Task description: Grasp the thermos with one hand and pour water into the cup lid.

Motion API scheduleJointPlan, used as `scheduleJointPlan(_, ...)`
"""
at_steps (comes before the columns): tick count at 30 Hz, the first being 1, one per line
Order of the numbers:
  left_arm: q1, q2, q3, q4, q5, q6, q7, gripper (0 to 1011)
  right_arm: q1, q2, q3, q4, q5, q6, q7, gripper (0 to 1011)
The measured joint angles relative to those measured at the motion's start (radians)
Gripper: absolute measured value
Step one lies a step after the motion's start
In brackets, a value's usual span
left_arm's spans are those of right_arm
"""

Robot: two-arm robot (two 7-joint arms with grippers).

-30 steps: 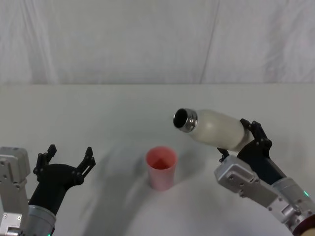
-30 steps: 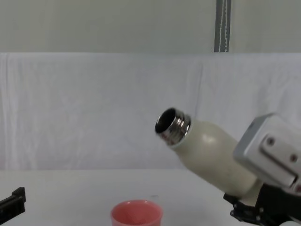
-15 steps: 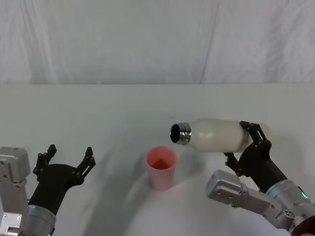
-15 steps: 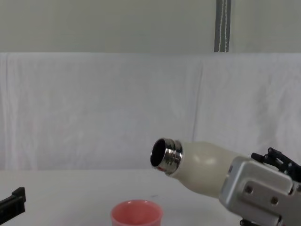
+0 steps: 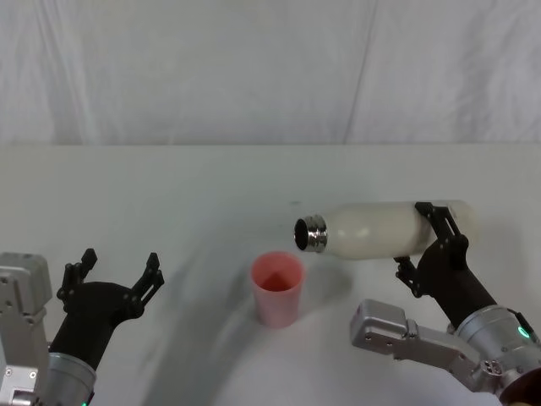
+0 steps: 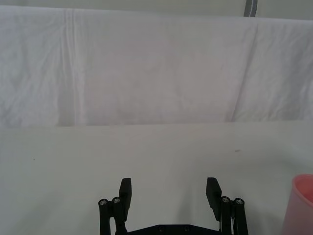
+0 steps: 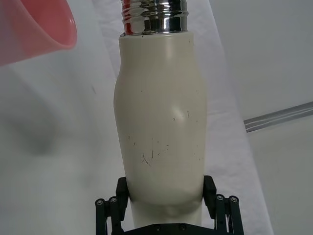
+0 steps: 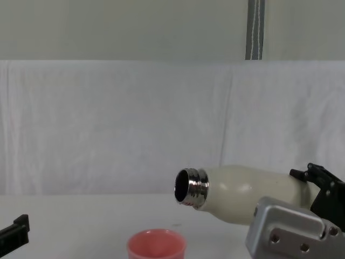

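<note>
Steel neck: we see the thermos [image 5: 380, 229] lying near horizontal in the air, mouth aimed toward the robot's left, just above and beside the cup lid [image 5: 276, 288].
Right gripper [image 5: 435, 241]: our jaws are clamped on the thermos's base end, wrist rolled over, grey body low at front right.
Cup lid: upright on the white table [image 5: 169, 194], near centre.
Left gripper [image 5: 114, 272]: parked at front left, fingers spread wide, holding nothing.

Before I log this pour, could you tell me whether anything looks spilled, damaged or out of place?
Nothing spilled. The thermos, shut in the right gripper, lies near level, mouth above the cup lid. Its body shows fine scratches. The left gripper waits open.
</note>
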Motion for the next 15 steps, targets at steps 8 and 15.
scheduleJointPlan(8, 0.0, 0.0, 0.0, 0.0, 0.0, 0.0, 0.0, 1001, 0.01, 0.003, -0.009, 0.005, -0.03, 0.011, -0.005, 947)
scheduleJointPlan(15, 0.0, 0.0, 0.0, 0.0, 0.0, 0.0, 0.0, 1001, 0.021, 0.005, -0.015, 0.01, -0.045, 0.014, -0.007, 948)
